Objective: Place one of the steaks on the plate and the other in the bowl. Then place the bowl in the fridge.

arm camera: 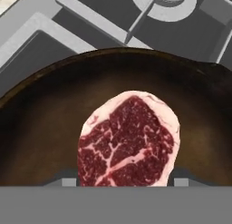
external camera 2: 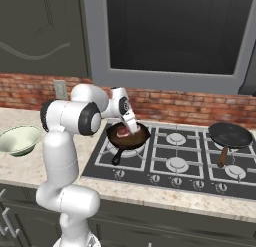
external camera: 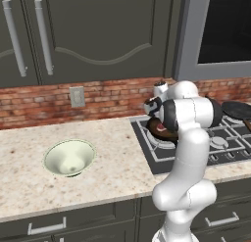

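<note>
Stove (external camera 2: 172, 166), dark pan (arm camera: 41, 141), 1 steak (arm camera: 129, 141) between the gripper's (arm camera: 124, 182) parted jaws, grip unclear.

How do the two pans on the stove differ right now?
The brown pan sits on the left burner with a steak in it; the black pan sits at the far right and looks empty. The gripper is down at the brown pan, straddling the steak, jaws open; nothing is near the black pan. The brown pan's handle is dark, the black pan's is brown. Both are round, upright, and rest on the stove.
</note>
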Tool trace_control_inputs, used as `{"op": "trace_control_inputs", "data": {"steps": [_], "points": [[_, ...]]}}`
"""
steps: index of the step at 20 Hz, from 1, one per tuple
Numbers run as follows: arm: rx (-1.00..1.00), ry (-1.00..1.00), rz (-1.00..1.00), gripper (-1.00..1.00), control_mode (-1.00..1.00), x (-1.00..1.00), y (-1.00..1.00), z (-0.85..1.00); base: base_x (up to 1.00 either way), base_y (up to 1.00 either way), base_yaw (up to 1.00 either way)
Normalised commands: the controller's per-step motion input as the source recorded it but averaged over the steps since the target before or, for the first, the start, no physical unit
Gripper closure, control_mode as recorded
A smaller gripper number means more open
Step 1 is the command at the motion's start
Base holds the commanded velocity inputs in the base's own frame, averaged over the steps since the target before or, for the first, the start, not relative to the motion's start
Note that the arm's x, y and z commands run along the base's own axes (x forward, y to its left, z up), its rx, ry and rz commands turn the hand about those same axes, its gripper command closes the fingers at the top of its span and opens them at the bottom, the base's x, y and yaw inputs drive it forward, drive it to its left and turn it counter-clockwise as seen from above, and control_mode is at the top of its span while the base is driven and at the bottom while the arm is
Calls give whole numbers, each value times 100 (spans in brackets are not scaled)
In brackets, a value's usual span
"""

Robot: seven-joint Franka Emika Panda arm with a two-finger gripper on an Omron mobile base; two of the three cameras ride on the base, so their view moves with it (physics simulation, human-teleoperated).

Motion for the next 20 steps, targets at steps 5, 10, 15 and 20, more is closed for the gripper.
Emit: {"op": "trace_control_inputs", "data": {"steps": [5, 10, 15, 20], "points": [[0, -12, 0, 100, -100, -15, 0, -1, 0, 0, 0], [0, -14, 0, 100, -100, -29, 0, 1, 0, 0, 0], [0, -5, 0, 100, -100, -32, 0, 0, 0, 0, 0], [0, -11, 0, 100, -100, -23, 0, 12, 0, 0, 0]]}}
